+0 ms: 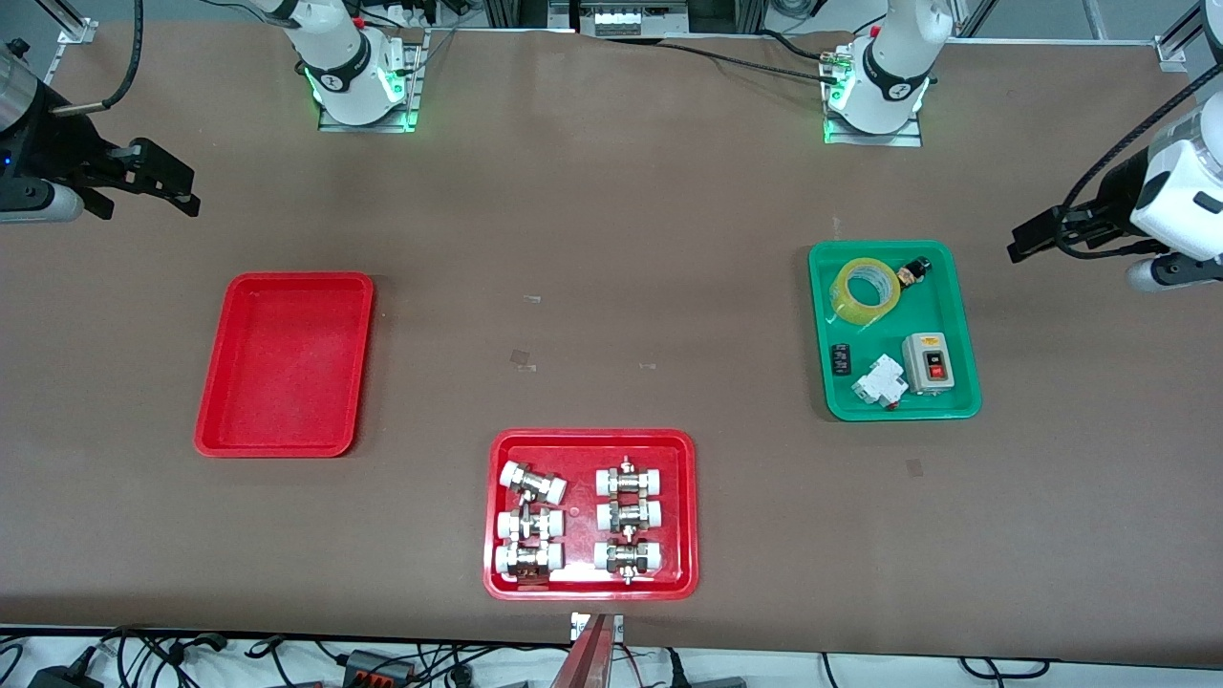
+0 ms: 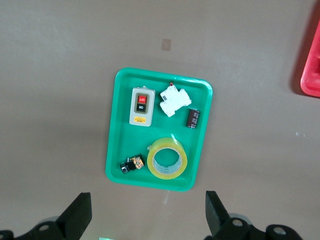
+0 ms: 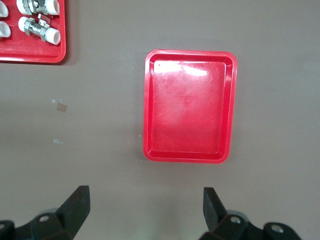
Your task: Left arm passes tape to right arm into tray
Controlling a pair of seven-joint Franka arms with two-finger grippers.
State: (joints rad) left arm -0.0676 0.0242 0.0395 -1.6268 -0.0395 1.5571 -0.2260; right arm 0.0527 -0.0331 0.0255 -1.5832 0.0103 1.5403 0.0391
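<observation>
Tape (image 1: 865,289) lies flat in the green tray (image 1: 963,336) at the left arm's end, untouched, while the left gripper (image 2: 147,212) and right gripper (image 3: 145,207) hang spread and empty, the right over bare table beside the vacant red tray (image 1: 285,363), evidently awaiting the handover.

brown table (image 1: 611,239) with three trays

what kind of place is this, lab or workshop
Probably a robotics lab bench: two white robot arm bases bolted to a brown-covered table, trays of sorted parts such as the green plastic tray, loose cables along the edge.
</observation>
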